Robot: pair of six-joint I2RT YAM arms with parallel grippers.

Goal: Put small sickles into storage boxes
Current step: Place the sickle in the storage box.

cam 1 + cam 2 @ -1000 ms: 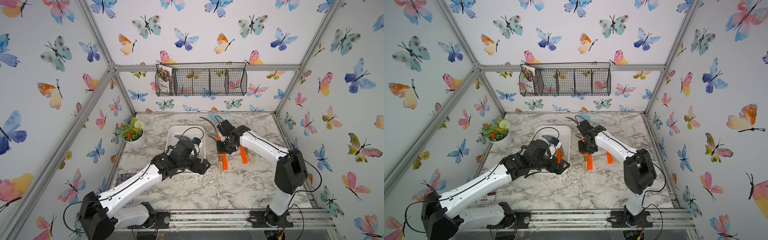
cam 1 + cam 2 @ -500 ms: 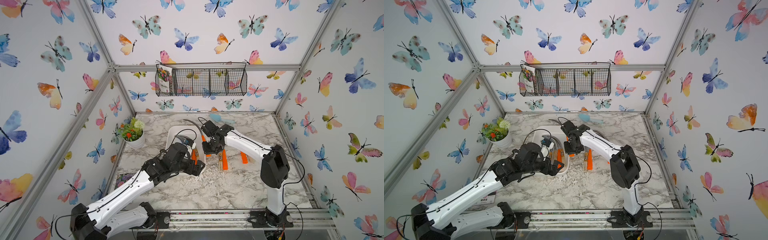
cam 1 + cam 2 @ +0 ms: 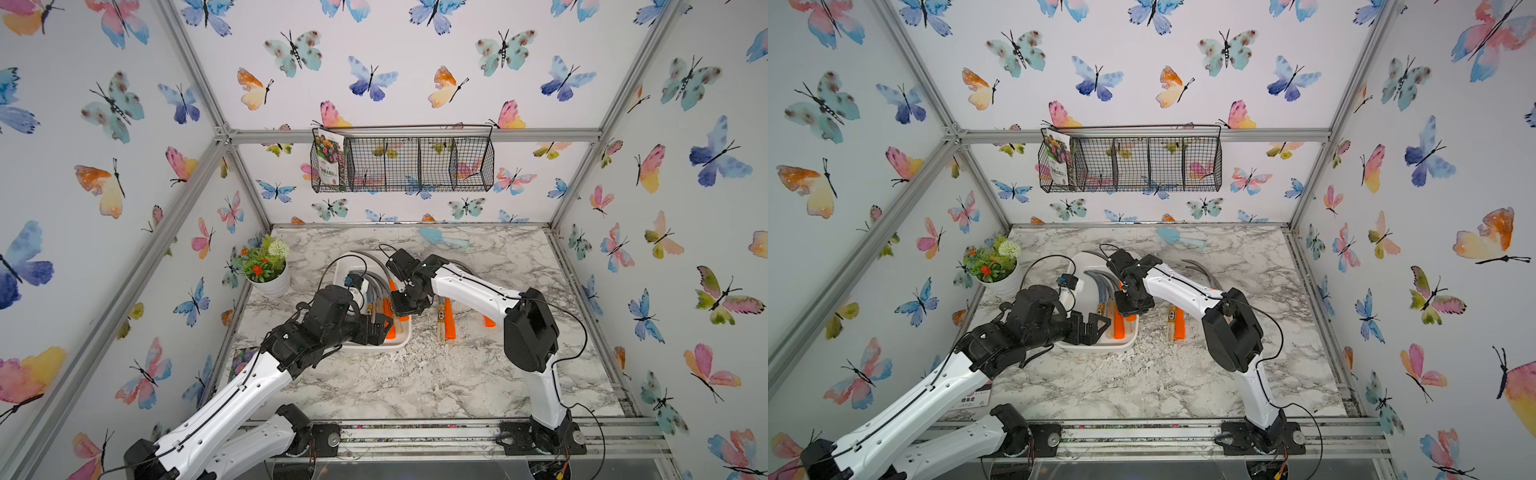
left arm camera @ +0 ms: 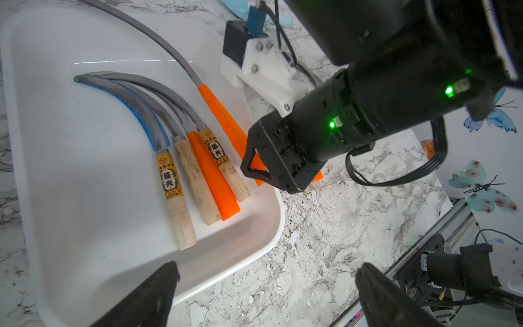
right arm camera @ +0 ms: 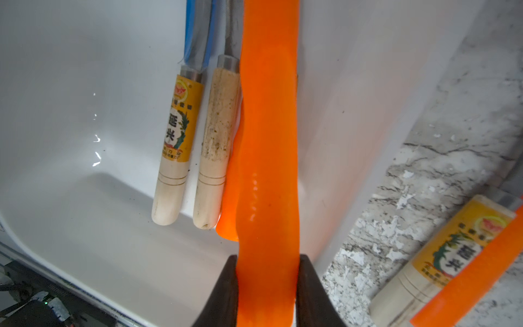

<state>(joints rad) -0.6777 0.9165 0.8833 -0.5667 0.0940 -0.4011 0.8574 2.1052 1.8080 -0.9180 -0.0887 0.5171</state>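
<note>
Four sickles lie side by side in tray, handles same way. Right gripper clamped on orange handle of fifth sickle, parallel above them, probably to nest alongside. Left gripper jaws apart, by tray corner, clear of drop. Leftover sickles on table.

Left tool wide, right tool tight

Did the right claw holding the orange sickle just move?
Yes. The right gripper, shut on the orange-handled grey-bladed sickle, swung from over the marble tabletop toward the shallow white rectangular tray, now above its rim.
</note>
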